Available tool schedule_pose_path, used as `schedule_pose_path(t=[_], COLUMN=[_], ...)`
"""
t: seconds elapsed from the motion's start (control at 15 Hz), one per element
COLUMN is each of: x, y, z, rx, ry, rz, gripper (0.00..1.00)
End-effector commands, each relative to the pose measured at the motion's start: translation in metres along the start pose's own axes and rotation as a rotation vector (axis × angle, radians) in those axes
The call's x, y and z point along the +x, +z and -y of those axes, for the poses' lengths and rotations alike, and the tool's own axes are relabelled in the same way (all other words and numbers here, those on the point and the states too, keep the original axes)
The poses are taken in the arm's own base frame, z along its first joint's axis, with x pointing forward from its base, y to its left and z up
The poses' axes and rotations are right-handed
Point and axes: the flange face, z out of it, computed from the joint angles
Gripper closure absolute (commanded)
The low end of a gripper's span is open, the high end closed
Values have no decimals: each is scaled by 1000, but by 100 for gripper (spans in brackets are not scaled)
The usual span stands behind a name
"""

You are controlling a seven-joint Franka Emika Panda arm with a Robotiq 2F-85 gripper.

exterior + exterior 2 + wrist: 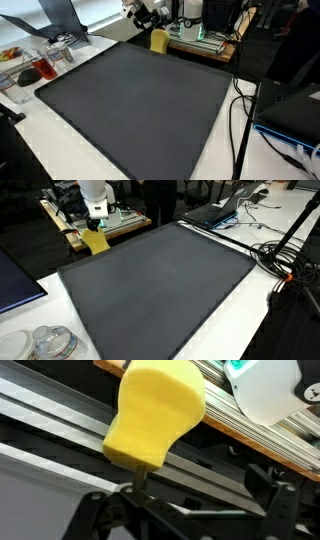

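A yellow, soft-looking block [159, 40] stands at the far edge of a large dark grey mat [140, 110], and shows in both exterior views [95, 241]. In the wrist view the block [155, 415] fills the upper left, with a thin dark stalk under it. My gripper [190, 510] is open, its dark fingers spread wide; the block is close to the left finger and not clamped. In the exterior views the white arm [95, 198] hangs right above the block.
A wooden bench with equipment [120, 222] stands behind the mat. Clear plastic containers [55, 55] and a bowl [30, 72] sit beside the mat. A laptop [215, 212] and black cables [285, 255] lie at another side.
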Motion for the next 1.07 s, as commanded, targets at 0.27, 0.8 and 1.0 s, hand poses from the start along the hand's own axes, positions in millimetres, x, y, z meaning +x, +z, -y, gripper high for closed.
schedule_pose_path(t=[0.27,0.8,1.0], x=[-32,-114,-133], y=[15,60,80], z=[-64,-171,-199], rx=[146,350,447], ry=[58,348,454], rz=[-74,-151,-162], gripper=[0,0,0])
